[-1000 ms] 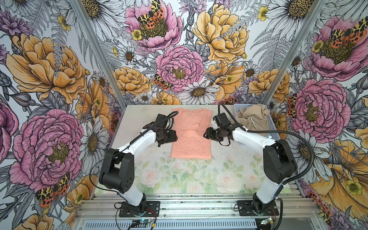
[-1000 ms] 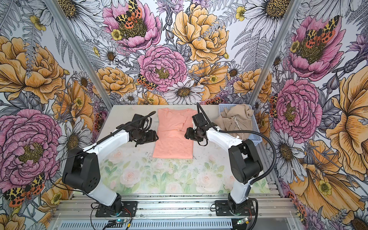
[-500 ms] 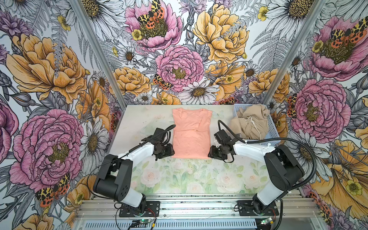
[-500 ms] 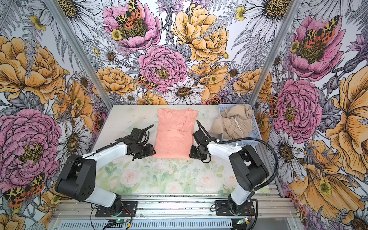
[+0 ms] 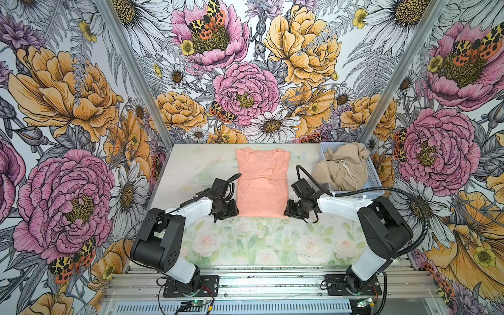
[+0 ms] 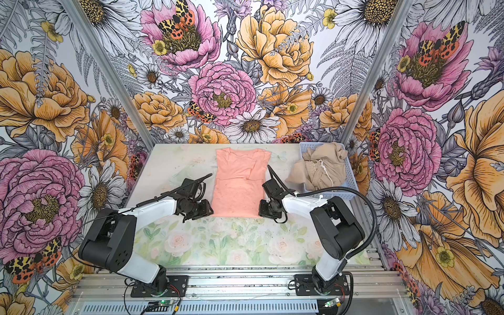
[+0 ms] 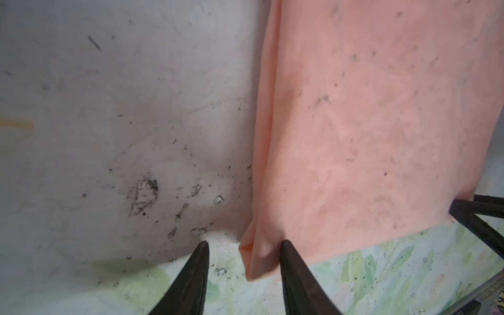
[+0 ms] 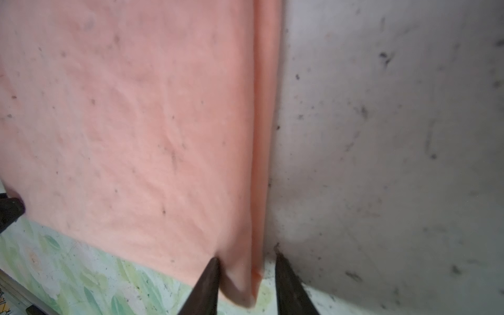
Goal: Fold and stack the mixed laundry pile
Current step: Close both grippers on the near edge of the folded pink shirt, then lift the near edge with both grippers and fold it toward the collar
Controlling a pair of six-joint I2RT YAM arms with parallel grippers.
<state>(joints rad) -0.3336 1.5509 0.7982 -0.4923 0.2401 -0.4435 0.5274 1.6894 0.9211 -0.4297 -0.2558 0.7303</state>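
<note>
The peach-pink T-shirt (image 5: 261, 185) (image 6: 237, 185) lies flat mid-table as a narrow strip, sleeves folded in, print hidden. My left gripper (image 5: 236, 210) (image 6: 210, 211) sits at its near left corner. In the left wrist view the gripper (image 7: 244, 246) is open, straddling that bunched corner of the T-shirt (image 7: 368, 122); one finger touches cloth. My right gripper (image 5: 287, 211) (image 6: 261, 211) is at the near right corner. In the right wrist view it (image 8: 246, 259) is open astride the T-shirt (image 8: 136, 122) edge. The beige shorts (image 5: 343, 169) (image 6: 321, 166) lie crumpled in the basket.
The light blue perforated basket (image 5: 354, 194) (image 6: 338, 188) stands at the table's back right corner, with the shorts spilling over its left rim. The floral table mat (image 5: 272, 240) stretches from the shirt's hem to the front rail. Flowered walls close three sides.
Both grippers have slid along the shirt's sides from its middle toward me, down to the hem corners. Their jaws have narrowed around those corners. The shirt and shorts have stayed put.
</note>
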